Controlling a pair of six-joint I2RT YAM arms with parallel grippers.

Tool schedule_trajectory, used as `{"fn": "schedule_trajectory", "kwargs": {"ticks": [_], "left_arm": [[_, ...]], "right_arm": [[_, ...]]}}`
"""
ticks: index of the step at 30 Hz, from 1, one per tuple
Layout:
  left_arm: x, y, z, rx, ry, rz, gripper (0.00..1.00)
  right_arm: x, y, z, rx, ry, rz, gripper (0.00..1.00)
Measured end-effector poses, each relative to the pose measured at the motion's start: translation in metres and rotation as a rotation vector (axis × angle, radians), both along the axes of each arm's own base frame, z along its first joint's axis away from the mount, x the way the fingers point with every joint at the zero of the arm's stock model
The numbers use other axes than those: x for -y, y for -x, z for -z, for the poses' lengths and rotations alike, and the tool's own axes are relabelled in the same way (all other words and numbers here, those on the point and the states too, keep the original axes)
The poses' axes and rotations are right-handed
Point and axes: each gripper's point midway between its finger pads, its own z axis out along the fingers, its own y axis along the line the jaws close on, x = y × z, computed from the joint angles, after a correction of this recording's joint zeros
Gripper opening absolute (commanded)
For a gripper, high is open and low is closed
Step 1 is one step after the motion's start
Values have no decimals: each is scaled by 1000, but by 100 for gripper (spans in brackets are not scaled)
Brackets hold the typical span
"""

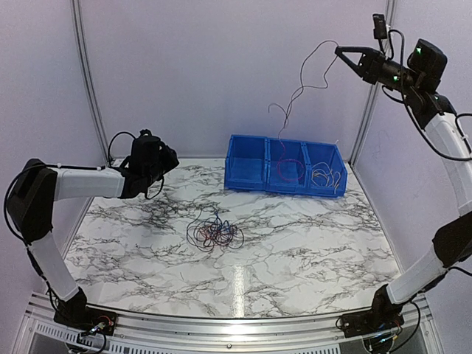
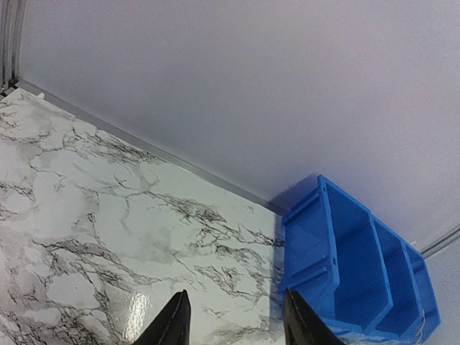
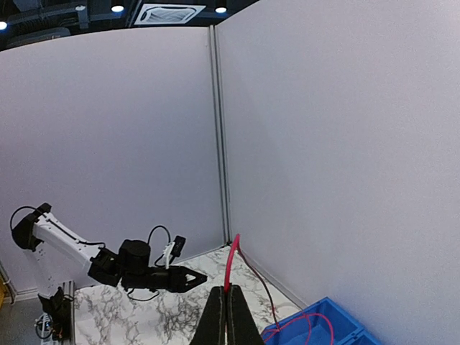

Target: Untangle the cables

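One tangle of cables [image 1: 214,234] lies mid-table, nearest my bases, well apart from both grippers. My left gripper [image 2: 233,325] hovers left of it, fingers parted, empty. Beyond, blue bin [image 1: 245,164]. My right gripper [image 3: 228,316], high above bin, pinches red cable [image 3: 230,262]. Judged: height keeps strand hanging free, with tail in middle compartment.

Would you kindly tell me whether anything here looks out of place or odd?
The right gripper holds a red cable high in the air, its slack dangling in kinks into the middle compartment of the bin rather than lying flat. A tangle of cables sits on the table. Nothing looks damaged.
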Motion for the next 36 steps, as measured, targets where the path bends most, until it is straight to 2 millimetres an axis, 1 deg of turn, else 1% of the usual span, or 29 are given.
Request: {"fn": "schedule_trajectory", "kwargs": {"ticks": [2, 4, 7, 11, 14, 17, 20, 22, 24, 27, 28, 30, 32, 35, 36], "left_arm": [[5, 6, 2, -12, 6, 43, 49], [10, 11, 0, -14, 16, 82, 49], [16, 22, -11, -3, 35, 136, 50], [22, 41, -23, 16, 47, 201, 51], [26, 50, -25, 18, 46, 246, 51], [33, 59, -23, 2, 39, 299, 52], [40, 64, -17, -37, 10, 354, 53], [44, 66, -16, -77, -27, 387, 56], [51, 62, -29, -96, -71, 419, 58], [60, 51, -62, -60, -126, 457, 60], [61, 50, -73, -43, -149, 468, 61], [61, 48, -87, -13, -196, 478, 61], [57, 47, -89, -7, -247, 474, 62], [50, 46, -76, -37, -316, 466, 62], [49, 46, -72, -44, -333, 463, 62]], "right_arm": [[9, -10, -1, 5, -2, 41, 0], [21, -24, 0, 1, -6, 91, 0], [41, -45, 1, -2, -15, 160, 0], [75, -76, 3, -6, -38, 262, 0], [96, -100, 13, -30, -53, 315, 0], [106, -122, 28, -58, -56, 340, 0], [107, -134, 38, -79, -58, 339, 0], [107, -137, 40, -82, -61, 337, 0], [106, -137, 33, -67, -66, 332, 0], [100, -130, 17, -23, -69, 322, 0], [96, -127, 10, -5, -70, 315, 0], [84, -120, 0, 32, -68, 299, 0], [70, -115, -7, 63, -59, 282, 0], [47, -111, -9, 91, -45, 255, 0], [43, -112, -9, 96, -42, 250, 0]]}}
